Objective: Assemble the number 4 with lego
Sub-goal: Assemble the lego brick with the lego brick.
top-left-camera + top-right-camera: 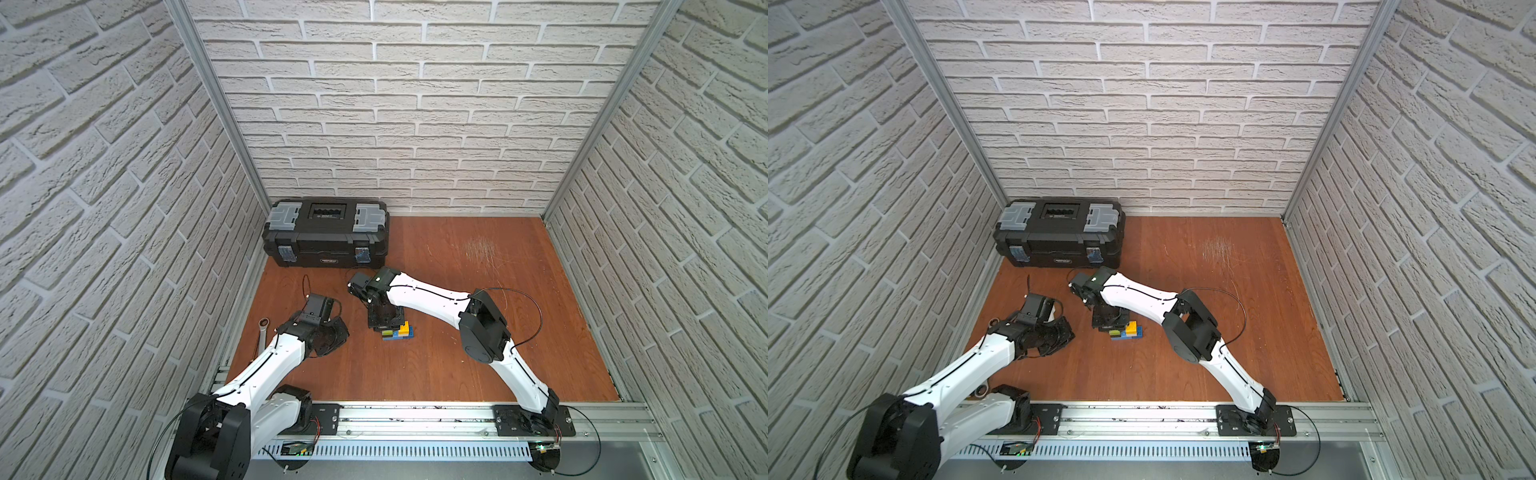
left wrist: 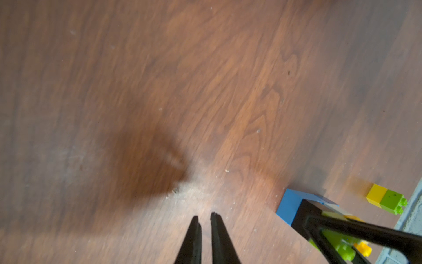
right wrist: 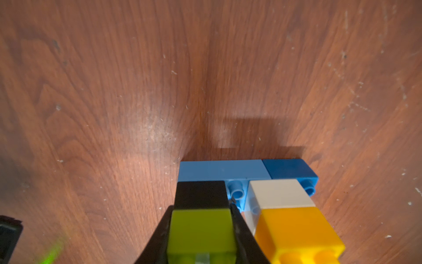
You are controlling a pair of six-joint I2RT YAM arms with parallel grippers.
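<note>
Clamping the lime brick (image 3: 202,230), right jaws show only in wrist views (left jaws slightly open, empty).

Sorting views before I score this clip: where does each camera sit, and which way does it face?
Top views: high over the front rail, looking down at the table; left arm and right arm show.
Left wrist: on the left arm, facing down past the slightly open left gripper at the table.
Right wrist: on the right arm, facing down along the right gripper, shut on the lime green brick.
Shared: all four show the lego figure.
</note>
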